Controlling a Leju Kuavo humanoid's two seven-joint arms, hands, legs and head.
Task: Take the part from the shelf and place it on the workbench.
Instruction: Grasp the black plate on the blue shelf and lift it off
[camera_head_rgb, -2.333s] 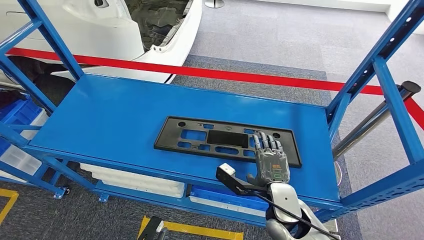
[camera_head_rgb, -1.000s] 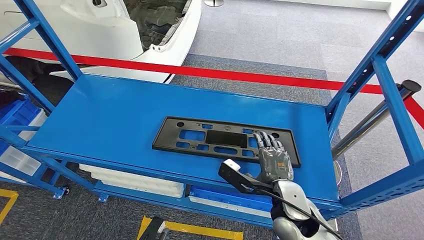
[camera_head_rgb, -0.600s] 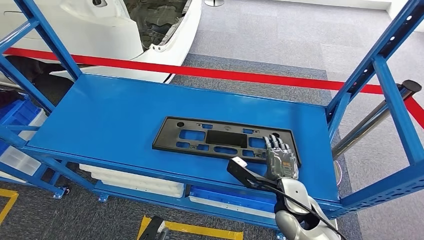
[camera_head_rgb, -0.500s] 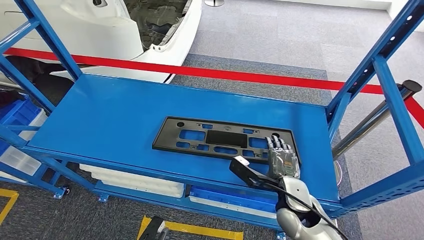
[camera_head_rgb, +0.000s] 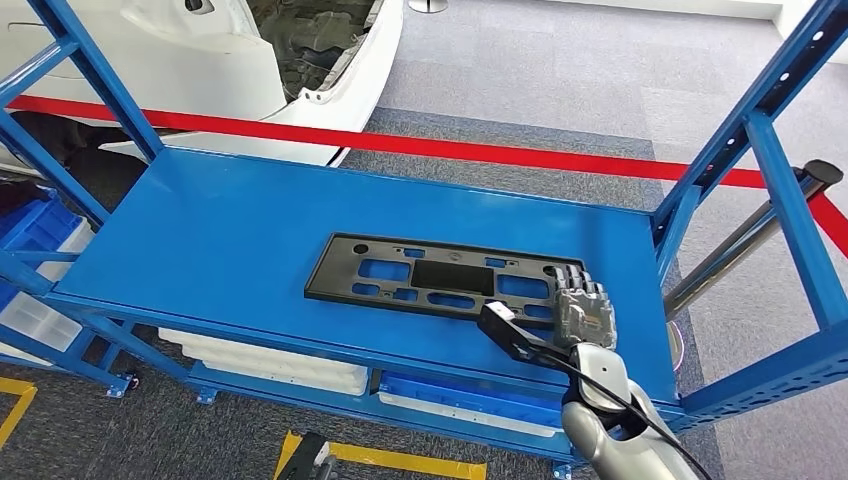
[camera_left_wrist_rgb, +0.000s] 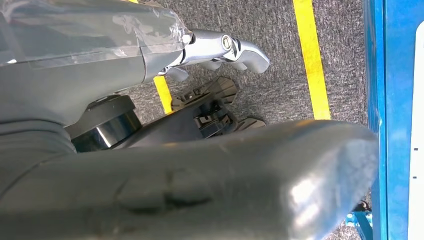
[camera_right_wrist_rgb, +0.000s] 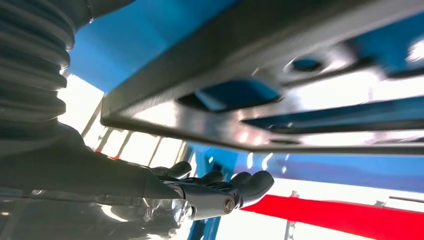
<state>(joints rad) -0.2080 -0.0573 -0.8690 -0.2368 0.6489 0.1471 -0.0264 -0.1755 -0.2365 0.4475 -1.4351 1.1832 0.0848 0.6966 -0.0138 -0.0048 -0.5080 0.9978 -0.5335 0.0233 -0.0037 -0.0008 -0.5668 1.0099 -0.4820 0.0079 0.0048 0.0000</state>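
Head view: the black part (camera_head_rgb: 450, 279) lies flat on the blue shelf (camera_head_rgb: 220, 240), long axis crosswise; the right hand (camera_head_rgb: 583, 312) moves just above its right end. Right wrist view: fingers (camera_right_wrist_rgb: 240, 187) loosely extended beside the part (camera_right_wrist_rgb: 280, 75), holding nothing.

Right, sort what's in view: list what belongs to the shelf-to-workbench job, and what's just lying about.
Belongs to the job:
- flat black plastic part with rectangular cut-outs
- blue metal shelf it lies on
- right hand, moving over the part's right end

Just lying about:
- red barrier tape
- white car body
- blue plastic bins at the left
- white trays on the lower level
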